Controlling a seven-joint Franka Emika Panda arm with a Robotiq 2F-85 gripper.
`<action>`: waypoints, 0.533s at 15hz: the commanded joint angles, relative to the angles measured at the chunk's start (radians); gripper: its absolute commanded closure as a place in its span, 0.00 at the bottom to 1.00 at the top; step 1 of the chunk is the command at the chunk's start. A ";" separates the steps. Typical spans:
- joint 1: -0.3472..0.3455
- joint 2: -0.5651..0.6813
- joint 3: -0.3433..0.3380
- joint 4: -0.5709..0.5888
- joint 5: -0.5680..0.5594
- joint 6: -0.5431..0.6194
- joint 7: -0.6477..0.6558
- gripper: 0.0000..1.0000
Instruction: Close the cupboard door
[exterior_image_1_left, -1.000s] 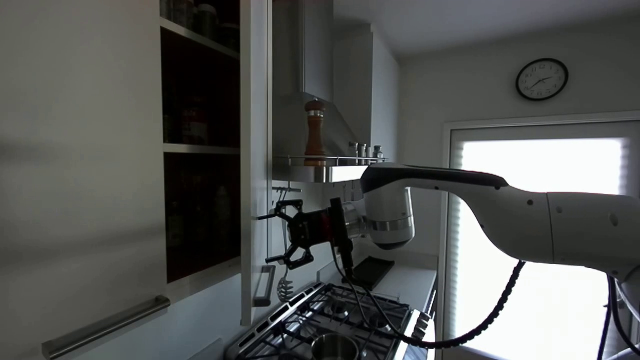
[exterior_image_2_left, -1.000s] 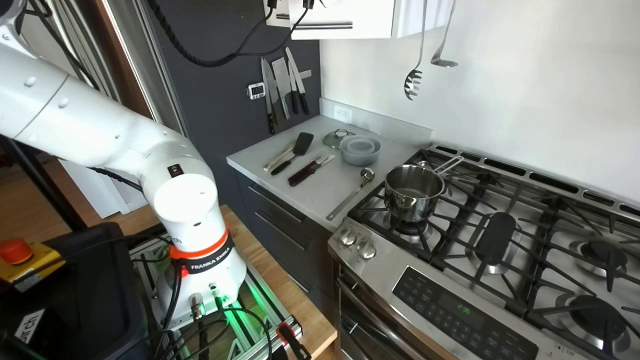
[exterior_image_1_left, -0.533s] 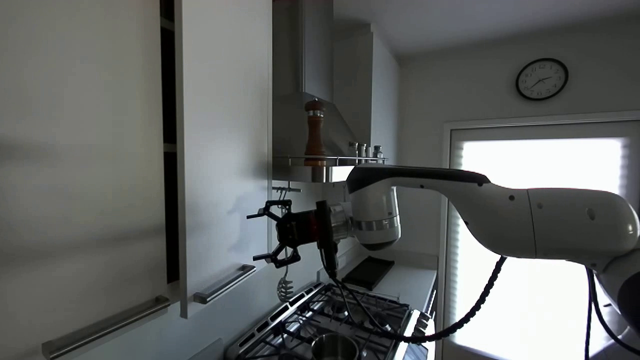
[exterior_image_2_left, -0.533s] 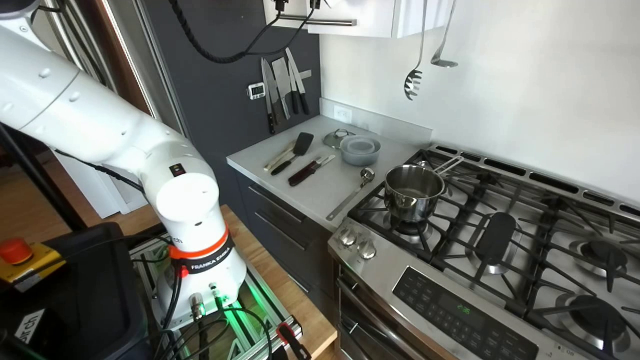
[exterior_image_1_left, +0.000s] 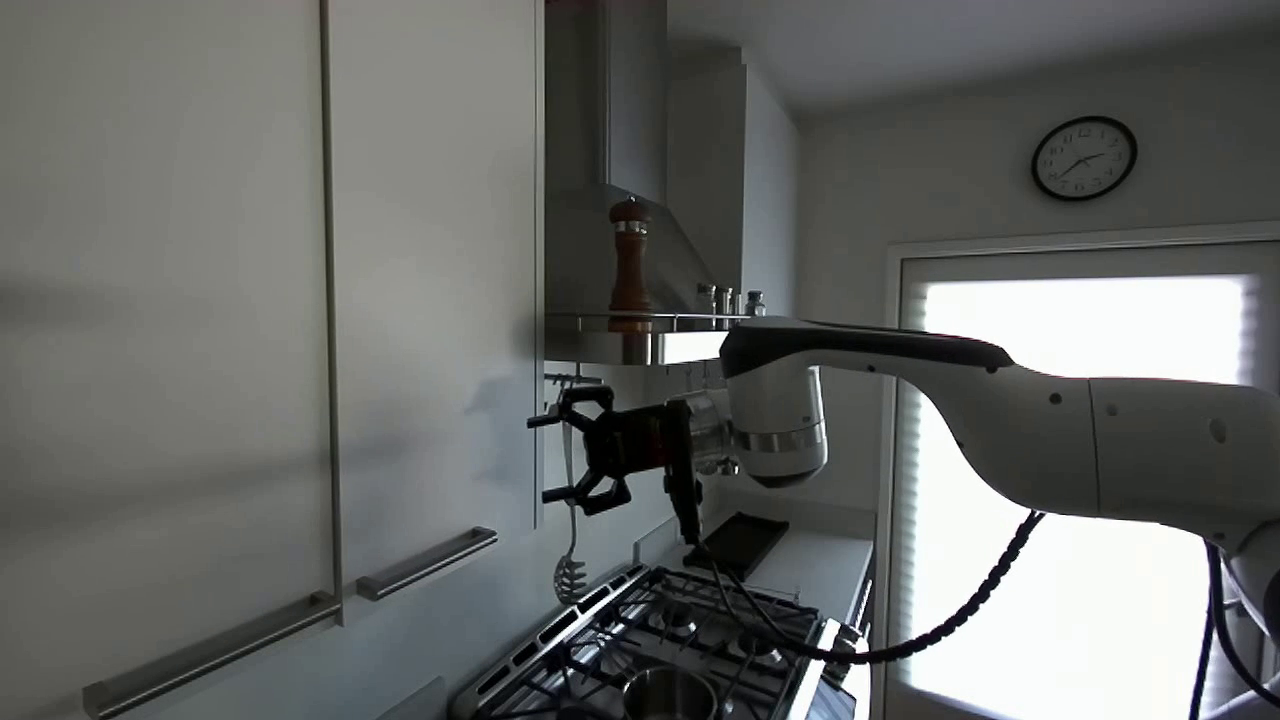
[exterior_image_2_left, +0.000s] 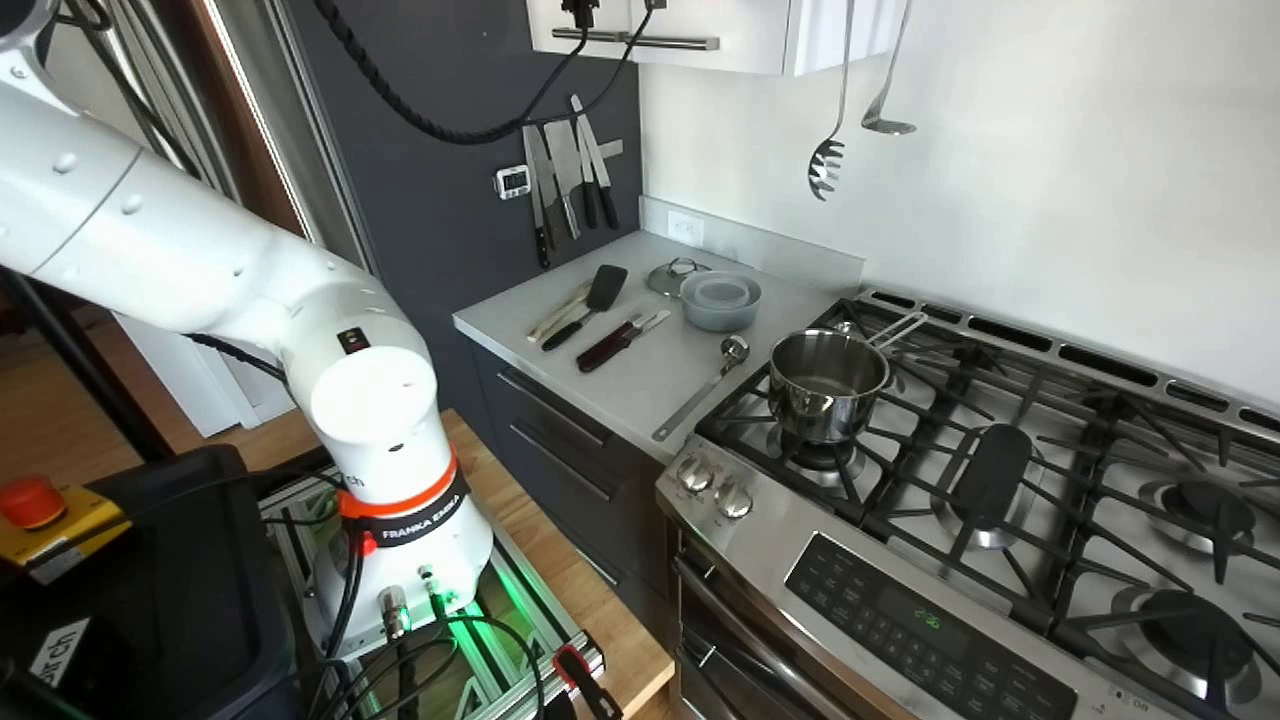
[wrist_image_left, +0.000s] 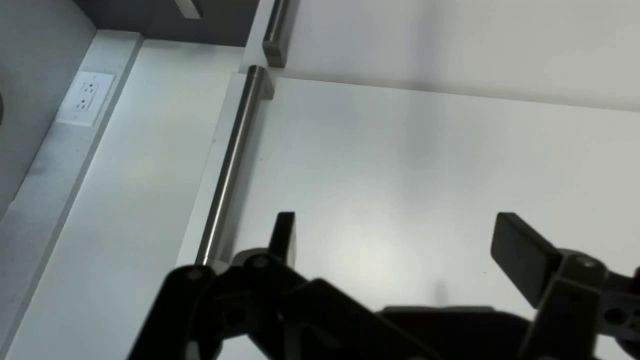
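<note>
Swung inward since half a second ago, the cupboard door (exterior_image_1_left: 435, 250) now covers the dark strip of interior that shows in the earlier frame, and lies level, or very nearly so, with the wider panel (exterior_image_1_left: 160, 300) beside it, a thin seam between the two. In an exterior view the end effector (exterior_image_1_left: 538, 459) sits a little farther right than it does then, overlapping the door's right edge as seen from there. Its fingers (wrist_image_left: 522, 255) stand spread wide apart, and in the wrist view the door's pale face shows in the gap between them; whether the tips touch the door, I cannot tell. The door's silver bar handle (exterior_image_1_left: 427, 563) runs near its bottom edge, and the wider panel's own handle (exterior_image_1_left: 212, 651) ends just to its left.

In both exterior views a steel pot (exterior_image_2_left: 825, 395) stands on the stove (exterior_image_2_left: 750, 540). Beside the stove, the surface (exterior_image_2_left: 635, 395) carries a spatula (exterior_image_2_left: 605, 288), a ladle (exterior_image_2_left: 735, 349) and a bowl (exterior_image_2_left: 720, 312). A pepper mill (exterior_image_1_left: 630, 262) stands upright on the railed ledge of the range hood (exterior_image_1_left: 585, 250), and a round clock (exterior_image_1_left: 1084, 158) hangs on the wall (exterior_image_1_left: 880, 180).
</note>
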 joint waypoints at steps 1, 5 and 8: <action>-0.026 -0.091 -0.029 -0.064 -0.184 -0.058 -0.041 0.00; -0.039 -0.172 -0.067 -0.092 -0.356 -0.080 -0.107 0.00; -0.041 -0.251 -0.111 -0.114 -0.482 -0.123 -0.139 0.00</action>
